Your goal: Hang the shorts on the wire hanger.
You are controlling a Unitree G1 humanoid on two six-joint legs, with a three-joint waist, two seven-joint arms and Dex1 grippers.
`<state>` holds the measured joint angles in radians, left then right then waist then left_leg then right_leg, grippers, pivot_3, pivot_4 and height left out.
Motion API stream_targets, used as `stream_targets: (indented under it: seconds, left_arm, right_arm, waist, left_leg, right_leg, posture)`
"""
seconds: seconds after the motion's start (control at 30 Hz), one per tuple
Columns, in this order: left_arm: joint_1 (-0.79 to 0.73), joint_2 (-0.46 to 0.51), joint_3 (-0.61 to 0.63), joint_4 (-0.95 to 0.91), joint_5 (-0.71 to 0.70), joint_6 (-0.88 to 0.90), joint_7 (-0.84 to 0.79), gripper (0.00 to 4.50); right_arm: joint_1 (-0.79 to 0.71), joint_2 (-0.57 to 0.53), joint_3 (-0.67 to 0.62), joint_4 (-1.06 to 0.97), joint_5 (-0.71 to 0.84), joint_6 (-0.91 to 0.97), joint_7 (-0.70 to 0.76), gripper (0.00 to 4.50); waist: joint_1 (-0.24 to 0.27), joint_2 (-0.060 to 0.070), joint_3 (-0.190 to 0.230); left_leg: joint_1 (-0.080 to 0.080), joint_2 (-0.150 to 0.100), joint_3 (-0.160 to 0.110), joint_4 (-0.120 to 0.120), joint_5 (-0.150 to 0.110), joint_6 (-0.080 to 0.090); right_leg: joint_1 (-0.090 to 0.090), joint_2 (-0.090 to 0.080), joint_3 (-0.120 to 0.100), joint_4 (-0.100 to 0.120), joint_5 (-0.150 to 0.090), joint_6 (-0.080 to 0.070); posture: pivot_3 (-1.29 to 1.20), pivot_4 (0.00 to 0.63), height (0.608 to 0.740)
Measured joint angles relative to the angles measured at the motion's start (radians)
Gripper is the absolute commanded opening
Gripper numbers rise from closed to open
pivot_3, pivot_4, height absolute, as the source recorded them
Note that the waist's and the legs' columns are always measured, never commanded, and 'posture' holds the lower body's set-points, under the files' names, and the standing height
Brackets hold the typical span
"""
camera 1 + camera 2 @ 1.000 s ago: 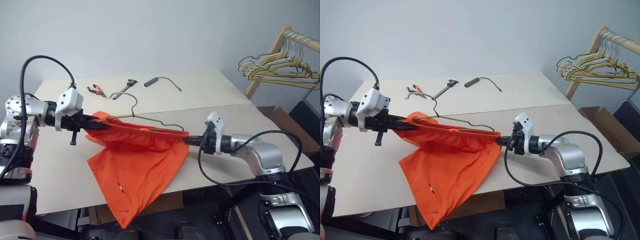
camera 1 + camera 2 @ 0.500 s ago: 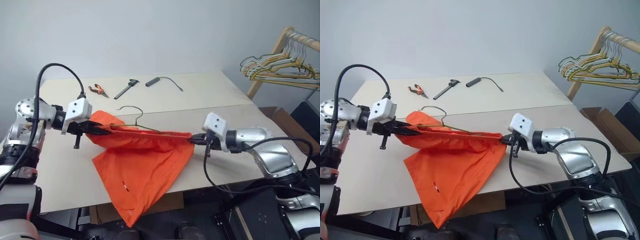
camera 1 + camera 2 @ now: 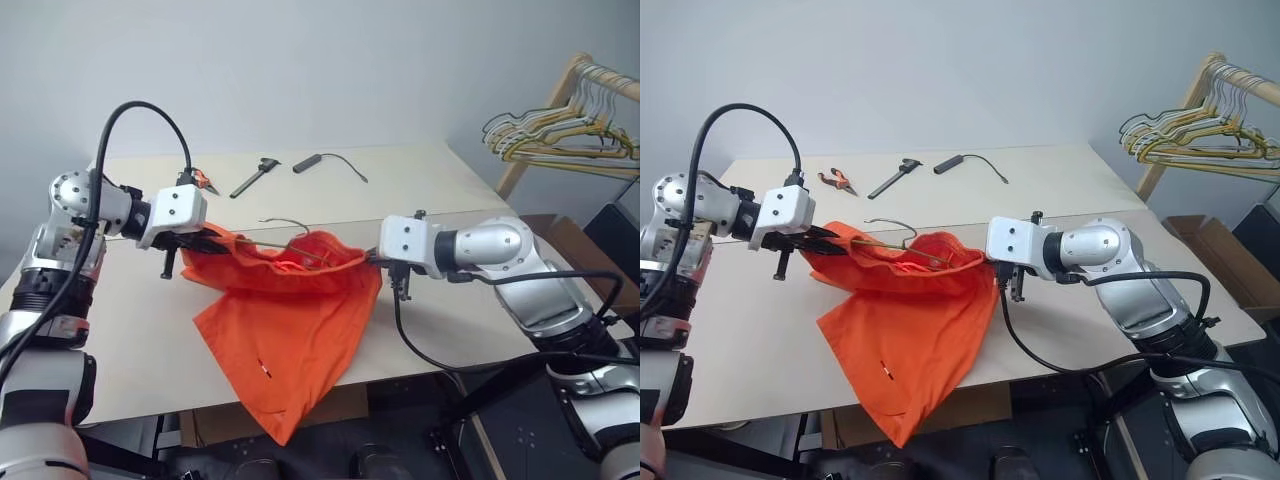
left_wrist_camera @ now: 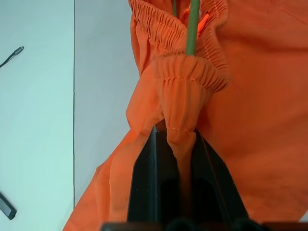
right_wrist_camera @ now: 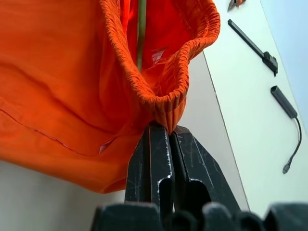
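Left gripper (image 4: 175, 139) and right gripper (image 5: 169, 132) each clamped on the elastic waistband of the orange shorts (image 3: 290, 330), held above the beige table (image 3: 450, 180), legs trailing on it. Wire hanger (image 3: 285, 238) sits inside the waistband, hook poking out. Step looks like seating shorts on hanger; next probably settle the waistband, then release. Pliers (image 3: 205, 181) and cable (image 3: 335, 161) behind; hanger rack (image 3: 560, 135) at right.

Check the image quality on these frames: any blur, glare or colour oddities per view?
Head views: even soft light, no glare; the shorts and both arms are sharp, with a faint shadow on the table. Left wrist view: the fingers are dark and soft up close, waistband folds crisp, the table tinted bluish. Right wrist view: scuffed fingers catch a slight sheen; the tools behind are a little soft.
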<state>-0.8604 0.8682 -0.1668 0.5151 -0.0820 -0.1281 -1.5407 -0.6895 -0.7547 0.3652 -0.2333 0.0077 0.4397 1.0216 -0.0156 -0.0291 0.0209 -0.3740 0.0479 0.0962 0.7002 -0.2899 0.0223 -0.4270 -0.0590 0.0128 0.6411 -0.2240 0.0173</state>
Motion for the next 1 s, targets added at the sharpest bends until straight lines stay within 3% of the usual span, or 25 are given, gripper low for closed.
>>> stream_targets:
  seconds: [0.33, 0.43, 0.63, 0.87, 1.0]
  left_arm:
    - [0.0, -0.025, -0.004, -0.011, 0.005, 0.005, 0.03, 0.0]
    - [0.003, -0.031, 0.001, -0.037, -0.024, 0.009, 0.017, 0.0]
    - [0.011, -0.032, 0.018, -0.043, -0.042, 0.018, 0.021, 0.0]
    - [0.02, -0.031, 0.03, -0.044, -0.042, 0.022, 0.025, 0.0]
    - [0.03, -0.033, 0.03, -0.044, -0.044, 0.022, 0.025, 0.0]
  right_arm:
    - [-0.042, 0.041, 0.031, -0.037, -0.026, 0.077, 0.035, 0.03]
    - [-0.046, 0.078, 0.045, -0.032, -0.043, 0.085, 0.016, 0.77]
    - [-0.057, 0.097, 0.071, -0.009, -0.068, 0.096, 0.013, 2.77]
    - [-0.05, 0.129, 0.072, 0.02, -0.062, 0.136, 0.001, 2.77]
    - [-0.042, 0.198, 0.01, 0.062, 0.0, 0.209, -0.027, 2.77]
  waist:
    - [0.001, 0.0, 0.0]
    - [0.001, 0.0, 0.0]
    - [0.0, 0.0, 0.0]
    - [0.0, 0.0, 0.0]
    - [-0.001, 0.0, 0.0]
  left_leg:
    - [0.0, 0.0, 0.0, 0.0, 0.0, 0.0]
    - [-0.001, 0.0, 0.0, 0.0, 0.0, 0.0]
    - [-0.001, 0.0, 0.0, 0.001, 0.0, 0.0]
    - [-0.001, 0.0, 0.0, 0.001, 0.0, 0.0]
    - [-0.001, 0.0, 0.0, 0.001, 0.0, 0.0]
  right_leg:
    - [0.0, 0.0, 0.0, 0.001, 0.0, 0.0]
    - [-0.001, 0.0, 0.0, 0.0, 0.0, 0.0]
    - [-0.001, 0.0, 0.0, 0.001, 0.0, 0.0]
    - [-0.001, 0.0, 0.0, 0.001, 0.0, 0.0]
    - [-0.001, 0.0, 0.0, 0.001, 0.0, 0.0]
  posture:
    - [0.01, 0.0, 0.74]
    - [0.01, 0.0, 0.74]
    - [0.01, 0.0, 0.74]
    - [0.01, 0.0, 0.74]
    - [0.01, 0.0, 0.74]
